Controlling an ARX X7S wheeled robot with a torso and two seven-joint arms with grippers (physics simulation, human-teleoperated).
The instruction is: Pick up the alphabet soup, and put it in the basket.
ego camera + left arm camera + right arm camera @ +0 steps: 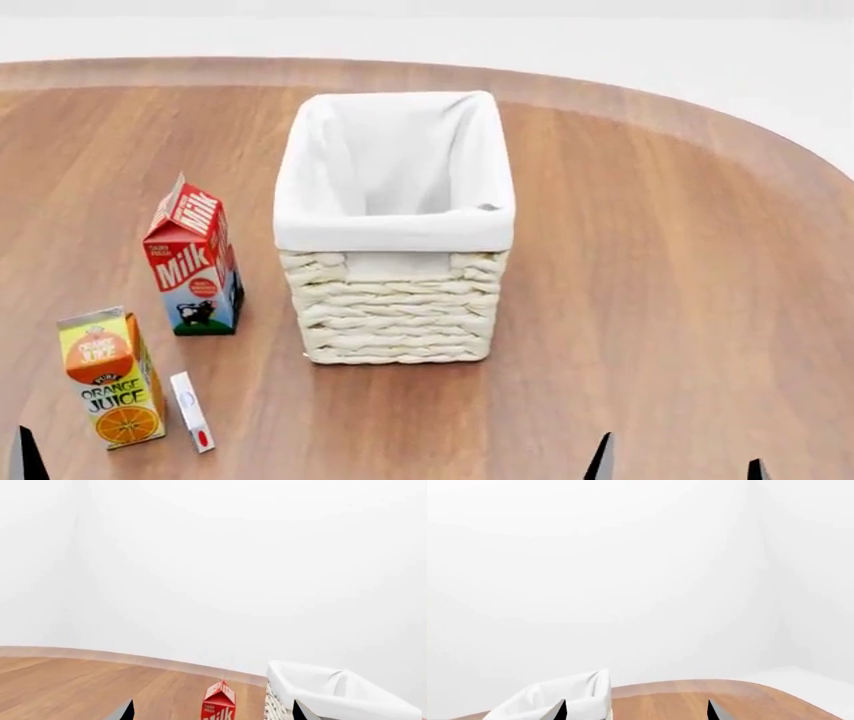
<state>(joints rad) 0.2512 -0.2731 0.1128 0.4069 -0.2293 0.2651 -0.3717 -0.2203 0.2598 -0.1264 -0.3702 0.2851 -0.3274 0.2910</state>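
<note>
The alphabet soup is out of view in every frame. The basket (395, 300), pale wicker with a white cloth lining, stands mid-table, and nothing shows inside it. It also shows in the left wrist view (333, 690) and the right wrist view (560, 695). My left gripper (213, 712) is open, its jaws wide apart with nothing held; only one fingertip (24, 460) shows in the head view. My right gripper (681, 466) is open and holds nothing, near the table's front, right of the basket; its jaws are also spread wide in the right wrist view (636, 711).
A red milk carton (194, 260) stands left of the basket, also ahead of the left gripper (219, 702). An orange juice carton (114, 378) and a small white box (192, 411) sit nearer the front left. The round wooden table (667, 250) curves off at the far right.
</note>
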